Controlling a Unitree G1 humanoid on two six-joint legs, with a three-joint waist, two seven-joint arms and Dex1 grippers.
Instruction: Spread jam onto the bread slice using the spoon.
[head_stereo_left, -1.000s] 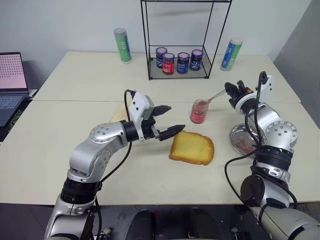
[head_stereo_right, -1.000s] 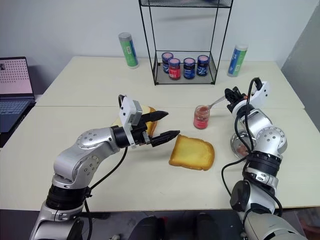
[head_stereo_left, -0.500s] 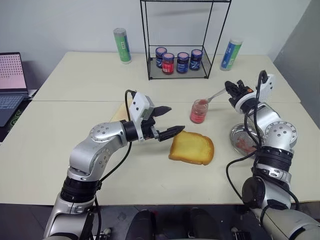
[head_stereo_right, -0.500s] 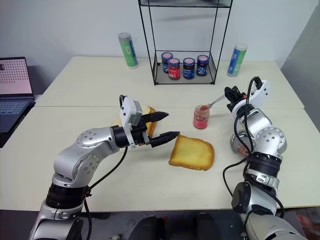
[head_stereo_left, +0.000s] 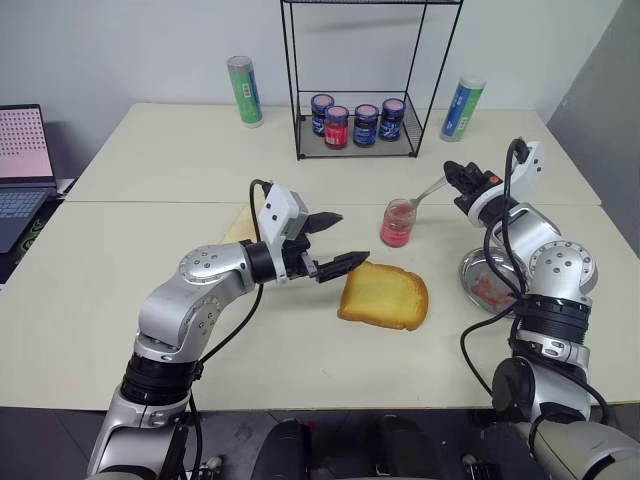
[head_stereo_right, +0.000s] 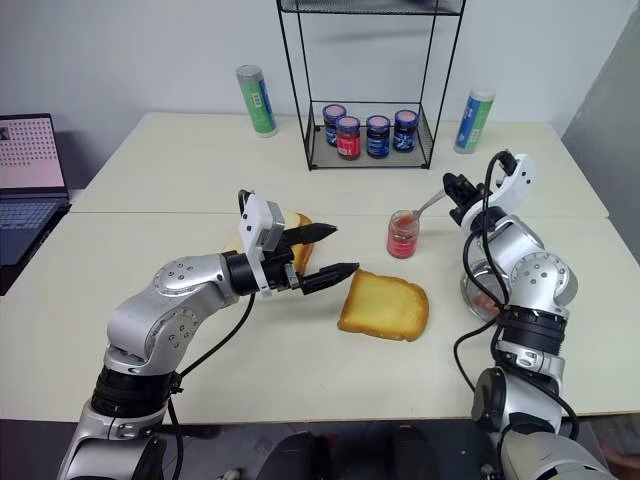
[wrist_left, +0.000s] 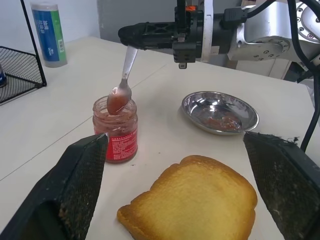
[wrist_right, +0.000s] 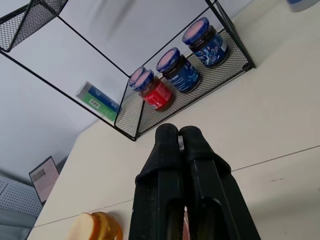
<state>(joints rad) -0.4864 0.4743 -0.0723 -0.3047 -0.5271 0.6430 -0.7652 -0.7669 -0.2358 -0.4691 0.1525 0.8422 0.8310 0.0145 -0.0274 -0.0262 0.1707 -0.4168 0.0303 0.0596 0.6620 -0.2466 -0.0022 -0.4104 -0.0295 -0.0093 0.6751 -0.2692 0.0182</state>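
While the right claw (head_stereo_left: 452, 172) stays clamped on the spoon (wrist_left: 123, 80) handle, the bowl sits at the mouth of the open jam (head_stereo_left: 397, 222) jar. Left claw (head_stereo_left: 335, 240) hangs wide open, just beside the bread slice (head_stereo_left: 385, 295) on the tabletop (head_stereo_left: 120, 300). Steel dish (wrist_left: 220, 111) lies near the jar.

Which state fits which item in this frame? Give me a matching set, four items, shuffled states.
Items:
1. small silver metal spoon
2. golden-yellow toasted bread slice
3. round steel dish
4. left end effector

States:
A. open, beside the bread
B. bowl at the mouth of the clear glass jam jar
C. lying flat, no jam on it
D. red smears inside

Pairs: 1-B, 2-C, 3-D, 4-A
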